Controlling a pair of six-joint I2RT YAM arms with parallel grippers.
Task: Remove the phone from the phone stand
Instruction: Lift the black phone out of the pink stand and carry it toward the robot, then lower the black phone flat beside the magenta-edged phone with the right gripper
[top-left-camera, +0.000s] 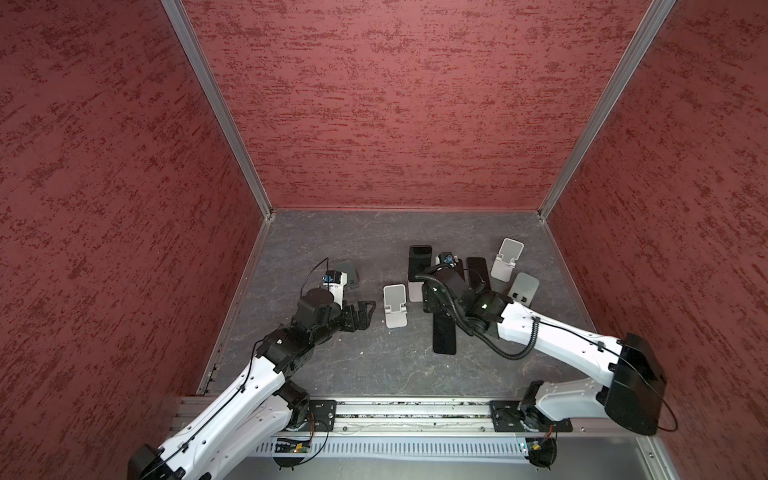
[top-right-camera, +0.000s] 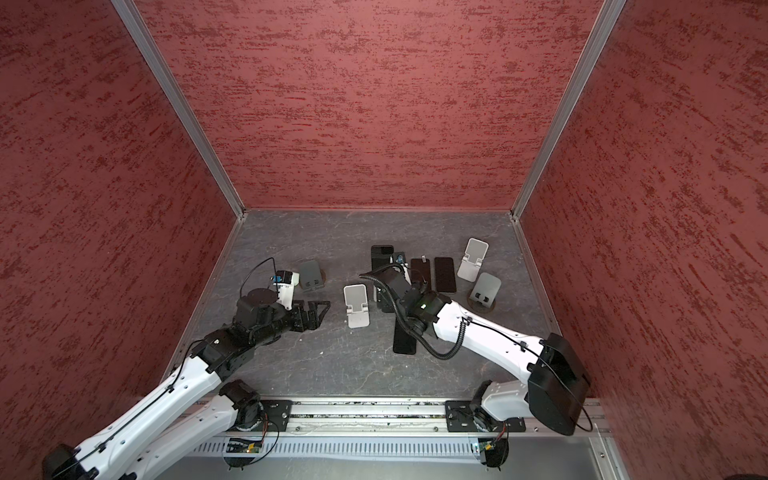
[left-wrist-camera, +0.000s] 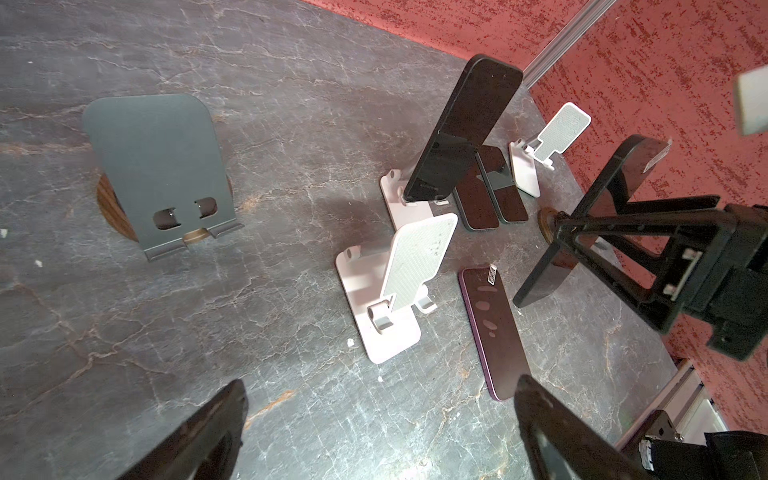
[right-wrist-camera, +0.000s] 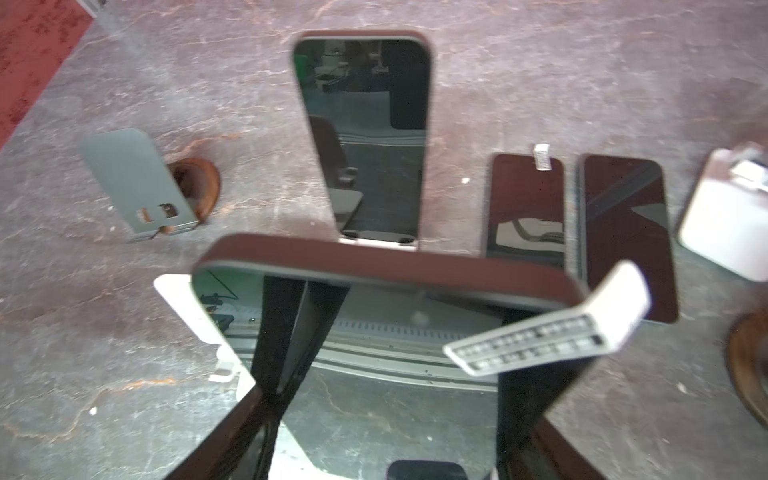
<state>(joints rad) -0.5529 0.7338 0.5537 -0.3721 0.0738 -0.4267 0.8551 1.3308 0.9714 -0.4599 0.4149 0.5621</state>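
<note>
Pinched phone (right-wrist-camera: 395, 268) in your right gripper (right-wrist-camera: 407, 374), just before the loaded stand (left-wrist-camera: 395, 199); left gripper (left-wrist-camera: 382, 386) spread. A careless swing could topple that stand.

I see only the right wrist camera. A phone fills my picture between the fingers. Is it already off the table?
Observer: It seems so. In the left wrist view the held phone hangs tilted in the right gripper, and its lower end looks clear of the table.
Operator: Is anything near it that I cannot see?
Observer: Yes. A purple phone lies flat on the table, close to that lower end.
Operator: Where is the other arm?
Observer: The left gripper is open and empty. In both top views it is just left of an empty white stand.
</note>
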